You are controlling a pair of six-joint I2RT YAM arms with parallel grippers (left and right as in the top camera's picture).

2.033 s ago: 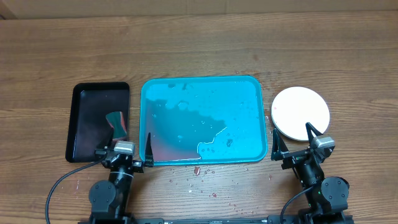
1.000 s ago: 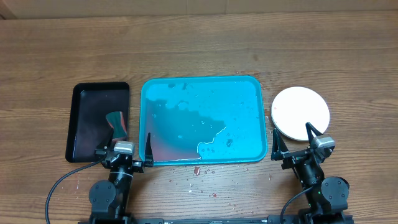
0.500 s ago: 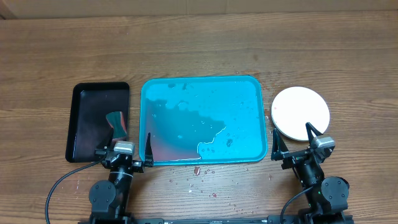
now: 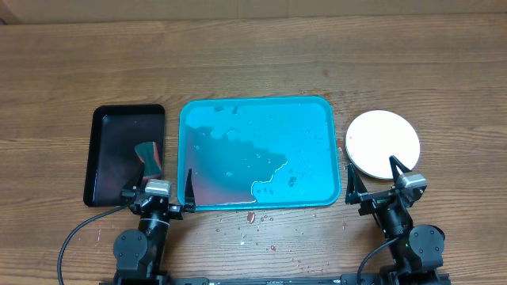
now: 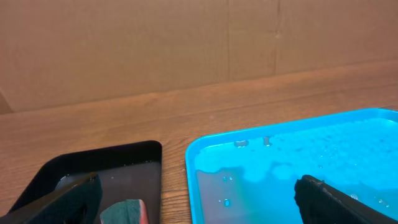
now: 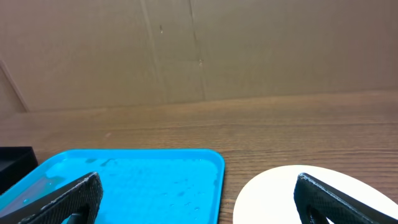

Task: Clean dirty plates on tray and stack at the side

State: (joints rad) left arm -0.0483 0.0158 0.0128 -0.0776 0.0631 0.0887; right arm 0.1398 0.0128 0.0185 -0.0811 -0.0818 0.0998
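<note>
The plates (image 4: 383,142) are stacked on the table (image 4: 253,55) just right of the wet tray (image 4: 260,100). No movement is registered over the last seconds. The left fingers (image 4: 188,188) and right fingers (image 4: 352,187) are released and empty, so the task is judged complete.

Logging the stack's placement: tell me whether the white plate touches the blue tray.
Apart. The right wrist view shows a strip of bare table between the white plate and the blue tray; overhead agrees.
</note>
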